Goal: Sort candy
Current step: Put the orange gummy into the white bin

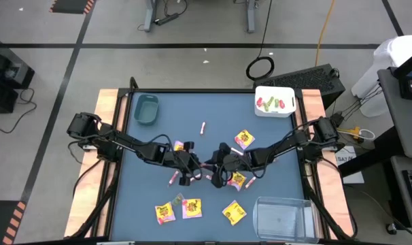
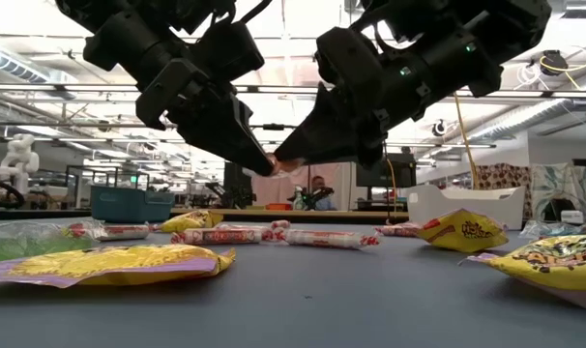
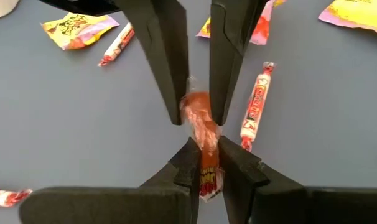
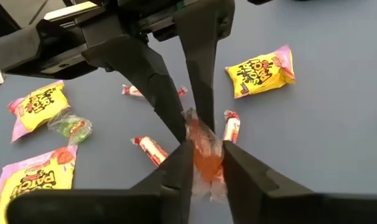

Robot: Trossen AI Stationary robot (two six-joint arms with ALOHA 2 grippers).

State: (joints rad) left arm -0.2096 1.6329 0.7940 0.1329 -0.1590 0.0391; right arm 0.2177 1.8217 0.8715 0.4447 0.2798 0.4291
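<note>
Gripping: both grippers are meeting tip to tip above table centre, each pinching the same red wrapped candy [image 3: 200, 121].
L gripper [image 3: 204, 163]: fingers are clamping the candy's lower end.
R gripper [image 4: 207, 165]: fingers are closing tight on the other end.
Candy pos: hanging in the air betw. the two, off the blue table [image 1: 158, 143].
Nearby: pink-white sticks [image 2: 332, 238] and yellow packets [image 1: 244, 139] are lying scattered around.
Bins: teal bin [image 1: 146, 109], white bin [image 1: 274, 102] w/ a few candies, clear bin [image 1: 282, 218] are sitting at the edges.
</note>
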